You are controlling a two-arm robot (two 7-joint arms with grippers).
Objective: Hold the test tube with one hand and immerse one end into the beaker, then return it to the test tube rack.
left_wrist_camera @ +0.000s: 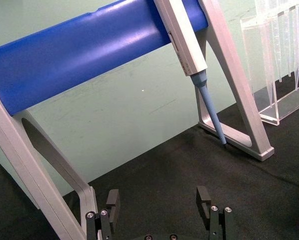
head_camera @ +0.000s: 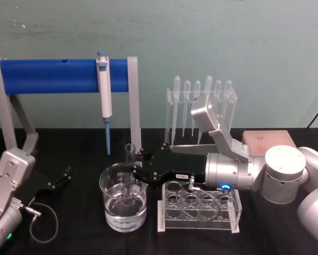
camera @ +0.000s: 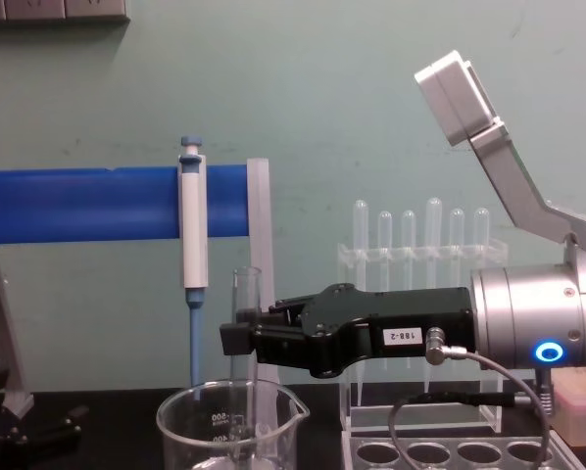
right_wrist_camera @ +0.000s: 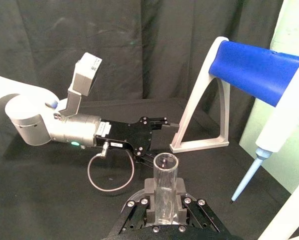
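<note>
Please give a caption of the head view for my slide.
Black right gripper holds a long clear glass test tube upright in a wide glass beaker.

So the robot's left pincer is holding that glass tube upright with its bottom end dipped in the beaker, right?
Not quite: the head view shows the right pincer holding the test tube, not the left. The tube is upright with its lower end in the beaker. The left pincer rests open off to the side, holding nothing.
</note>
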